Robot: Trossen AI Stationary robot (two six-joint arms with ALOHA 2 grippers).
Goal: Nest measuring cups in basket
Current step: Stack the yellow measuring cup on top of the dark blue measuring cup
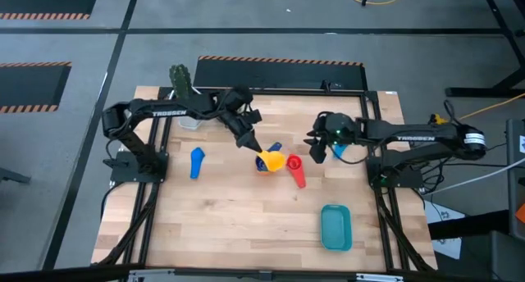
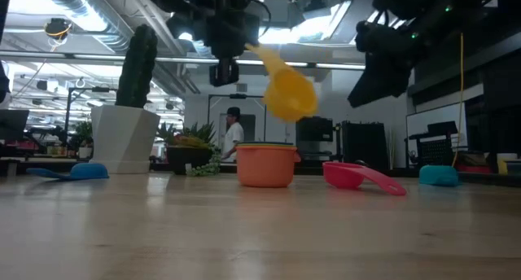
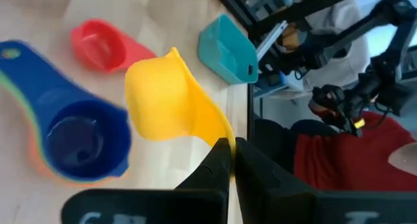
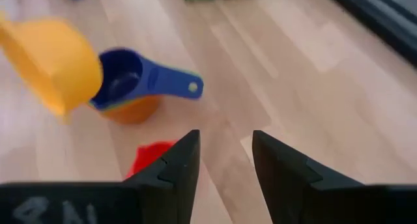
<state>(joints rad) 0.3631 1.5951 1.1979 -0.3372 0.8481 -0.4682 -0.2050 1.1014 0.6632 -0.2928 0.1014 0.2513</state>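
- Left tool [image 3: 227, 160] hangs over the middle of the bench [image 1: 230, 216], its two fingers pinched shut on the handle of the yellow cup [image 3: 159, 100], which is lifted clear of the wood and tilted, as the low view shows.
- Directly under and just beside that yellow cup sits a stack: the dark blue cup [image 4: 124, 77] nested on top of an orange cup [image 2: 266, 164], with a green rim showing between them in the left wrist view.
- Just beside the stack, toward the right edge of the bench, the red cup [image 1: 295, 170] lies on the wood, apart from both tools.
- Right tool [image 4: 225, 162] hovers above the bench nearer the right edge, its fingers parted with a clear gap and nothing between them; it points toward the stack and the red cup.
- Teal basket [image 1: 335, 227] rests near the front right corner of the bench, well apart from the cups.
- Light blue cup [image 1: 196, 162] lies alone toward the left edge.
- White pot with a cactus [image 2: 124, 137] stands at the far left corner.
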